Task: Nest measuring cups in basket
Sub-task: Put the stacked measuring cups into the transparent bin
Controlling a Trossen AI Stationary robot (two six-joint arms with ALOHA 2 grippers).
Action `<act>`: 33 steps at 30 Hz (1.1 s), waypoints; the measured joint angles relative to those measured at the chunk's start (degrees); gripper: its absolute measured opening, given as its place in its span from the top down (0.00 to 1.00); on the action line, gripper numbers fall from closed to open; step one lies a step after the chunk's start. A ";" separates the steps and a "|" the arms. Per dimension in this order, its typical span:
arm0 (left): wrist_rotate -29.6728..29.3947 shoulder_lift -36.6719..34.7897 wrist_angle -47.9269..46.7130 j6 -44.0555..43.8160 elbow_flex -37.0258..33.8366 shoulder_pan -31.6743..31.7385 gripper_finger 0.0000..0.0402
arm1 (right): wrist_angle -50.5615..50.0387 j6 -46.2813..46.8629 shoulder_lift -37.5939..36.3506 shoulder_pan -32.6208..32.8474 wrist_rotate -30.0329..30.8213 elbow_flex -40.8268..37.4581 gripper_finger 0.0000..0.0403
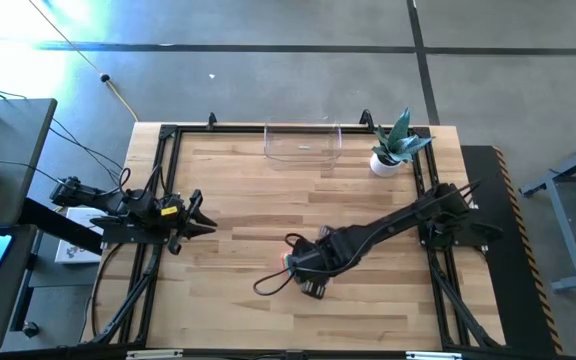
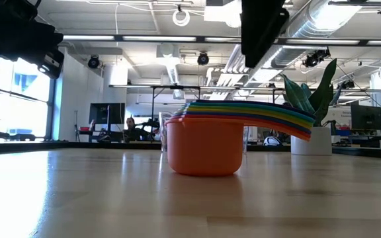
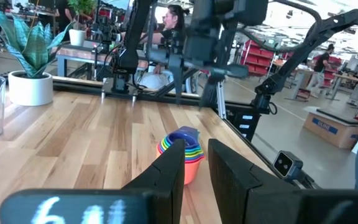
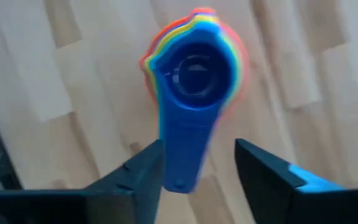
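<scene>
The measuring cups (image 2: 204,142) stand nested in one stack on the table, the orange cup's base on the wood and a blue cup (image 4: 194,68) innermost on top. Their handles (image 2: 280,119) fan out to one side, clear of the table. My right gripper (image 4: 199,152) hangs open above the stack, pointing down, its fingers on either side of the blue handle (image 4: 182,149) and higher than it. My left gripper (image 3: 194,168) waits open at the table's left (image 1: 193,215). The clear basket (image 1: 303,143) sits at the far edge.
A white pot with a green plant (image 1: 390,150) stands right of the basket at the far edge. Black frame rails (image 1: 168,180) run along the table's sides. Bare wood lies between the stack and the basket. People show in the room beyond.
</scene>
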 joint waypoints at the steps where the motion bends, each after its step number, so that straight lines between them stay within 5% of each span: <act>1: -0.01 0.00 0.01 0.00 0.00 -0.01 0.84 | 1.50 -0.26 0.00 0.00 -1.03 -1.00 0.53; 7: -0.11 0.00 -0.01 0.00 0.00 -0.02 0.84 | 5.68 -1.07 0.00 -0.26 -4.61 -5.35 0.35; 16: -0.20 0.00 0.00 -0.01 0.00 0.00 0.84 | 13.09 -1.28 -0.02 -1.28 -7.62 -11.09 0.22; 33: -0.19 0.00 -0.02 -0.01 0.00 0.00 0.84 | 19.71 -0.50 0.97 -1.65 -4.64 -16.02 0.18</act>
